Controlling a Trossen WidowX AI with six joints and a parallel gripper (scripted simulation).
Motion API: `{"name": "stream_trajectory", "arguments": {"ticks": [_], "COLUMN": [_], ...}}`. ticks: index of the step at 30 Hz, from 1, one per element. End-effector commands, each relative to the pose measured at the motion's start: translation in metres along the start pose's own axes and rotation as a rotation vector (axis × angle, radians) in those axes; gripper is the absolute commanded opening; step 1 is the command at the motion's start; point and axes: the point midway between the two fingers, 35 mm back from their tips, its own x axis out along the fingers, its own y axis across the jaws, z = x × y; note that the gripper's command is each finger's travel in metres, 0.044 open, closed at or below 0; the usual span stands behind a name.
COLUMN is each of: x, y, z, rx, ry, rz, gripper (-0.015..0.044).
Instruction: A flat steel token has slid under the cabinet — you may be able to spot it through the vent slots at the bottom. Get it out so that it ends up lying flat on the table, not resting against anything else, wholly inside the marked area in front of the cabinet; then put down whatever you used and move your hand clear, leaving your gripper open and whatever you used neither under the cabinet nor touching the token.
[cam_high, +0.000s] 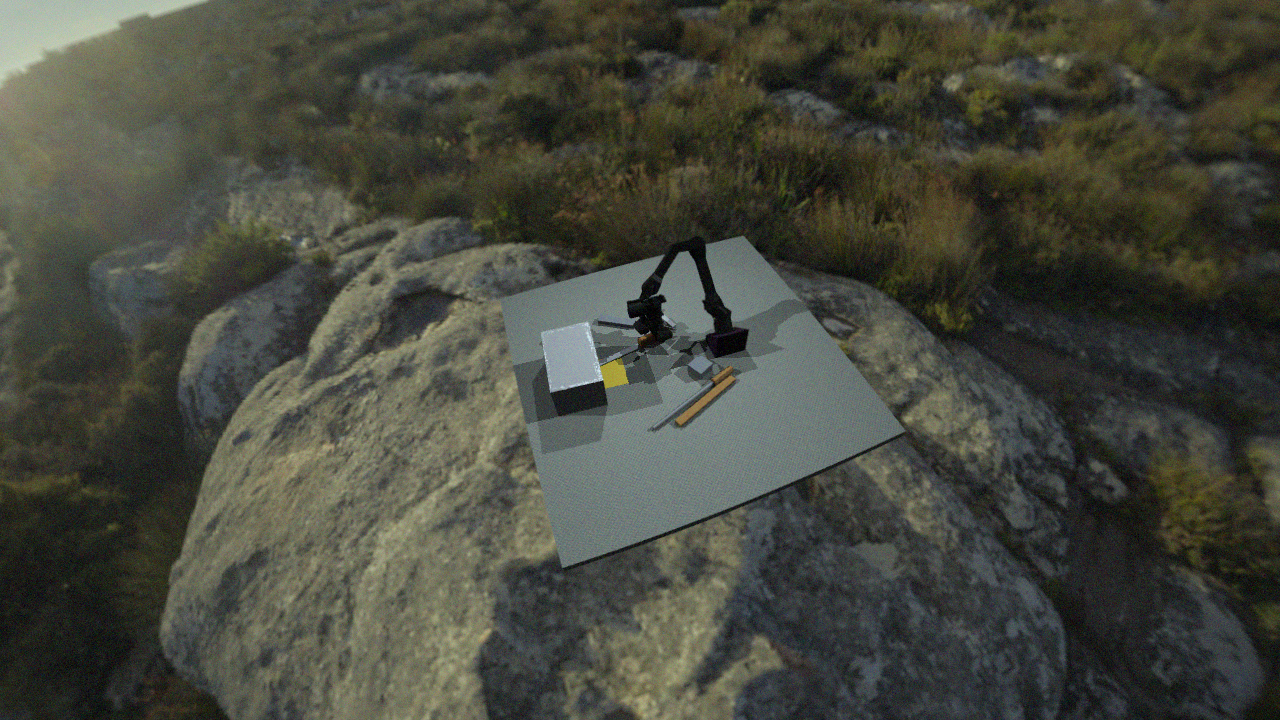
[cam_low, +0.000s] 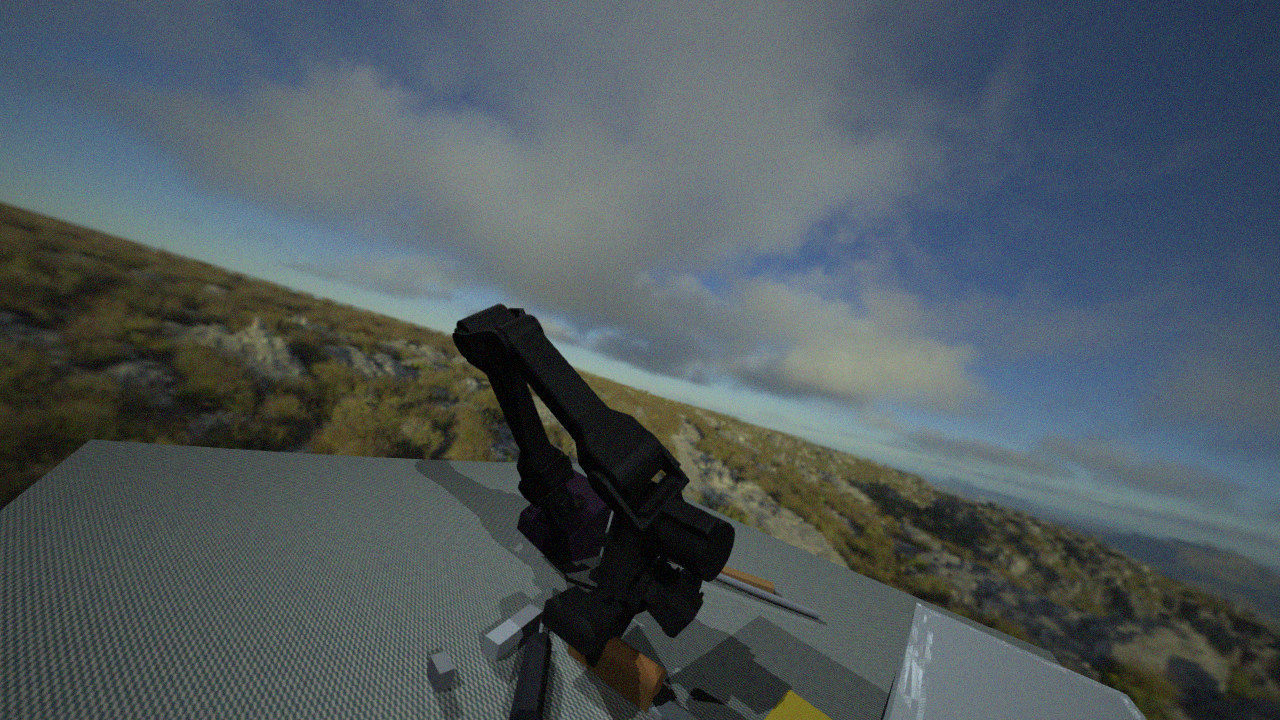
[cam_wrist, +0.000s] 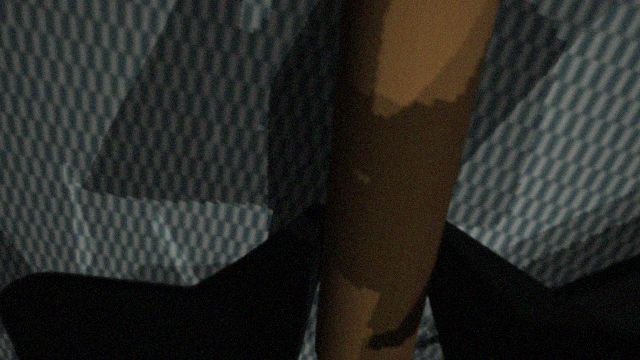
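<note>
My gripper (cam_high: 654, 337) (cam_low: 590, 637) (cam_wrist: 373, 222) is shut on the orange handle (cam_high: 645, 340) (cam_low: 631, 676) (cam_wrist: 400, 165) of a tool, low over the table. The tool's thin dark shaft (cam_high: 621, 356) points from the handle toward the cabinet (cam_high: 572, 353) (cam_low: 1002, 680); whether its tip is under the cabinet is hard to tell. The cabinet is a box with a pale top and dark side. The yellow marked area (cam_high: 614, 375) (cam_low: 794, 709) lies against the cabinet's front. The steel token is not visible, and the vent slots cannot be made out.
A second orange-handled tool with a grey rod (cam_high: 682, 407) (cam_low: 771, 600) lies beside an orange stick (cam_high: 707, 401) (cam_low: 750, 579). A grey block (cam_high: 700, 365) lies near the arm's base. A dark bar (cam_high: 614, 324) (cam_low: 531, 680) and small pale blocks (cam_low: 510, 633) (cam_low: 441, 669) lie on the gripper's other side.
</note>
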Motion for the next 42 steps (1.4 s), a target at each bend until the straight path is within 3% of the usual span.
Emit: {"name": "stream_trajectory", "arguments": {"ticks": [1, 42], "x": [0.0, -0.001], "y": [-0.001, -0.002], "z": [0.008, 0.056], "rx": [0.007, 0.01], "ry": [-0.001, -0.004], "rz": [-0.003, -0.003], "gripper": [0.0, 0.0]}}
